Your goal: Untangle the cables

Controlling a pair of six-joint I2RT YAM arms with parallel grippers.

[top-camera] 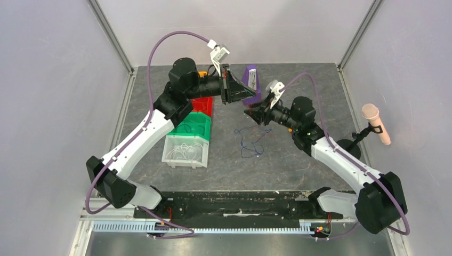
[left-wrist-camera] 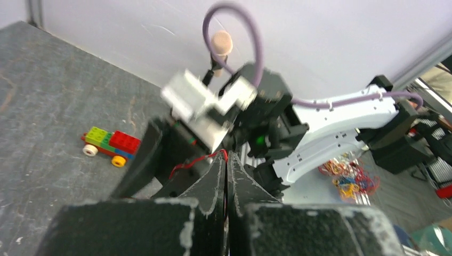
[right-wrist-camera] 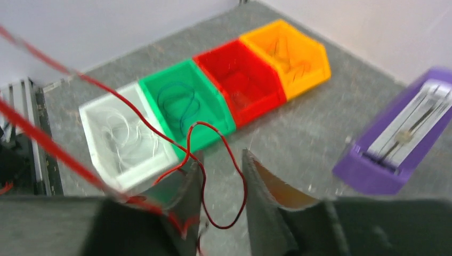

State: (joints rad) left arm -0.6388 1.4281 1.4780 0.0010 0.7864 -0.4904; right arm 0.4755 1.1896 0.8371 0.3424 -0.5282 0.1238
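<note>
A dark grey, mottled, stone-look desk (top-camera: pixel 298 160) forms the floor of a boxed enclosure. Plain pale lilac-white panels close it in: a left wall (top-camera: pixel 48 80), a far wall (top-camera: pixel 240 26) and a right wall (top-camera: pixel 416 64). Slanting aluminium posts (top-camera: pixel 113 37) stand at the desk's far corners. Along its near edge run a black mounting plate (top-camera: pixel 240 200) and a slotted aluminium rail (top-camera: pixel 213 229). The light is soft and even.
</note>
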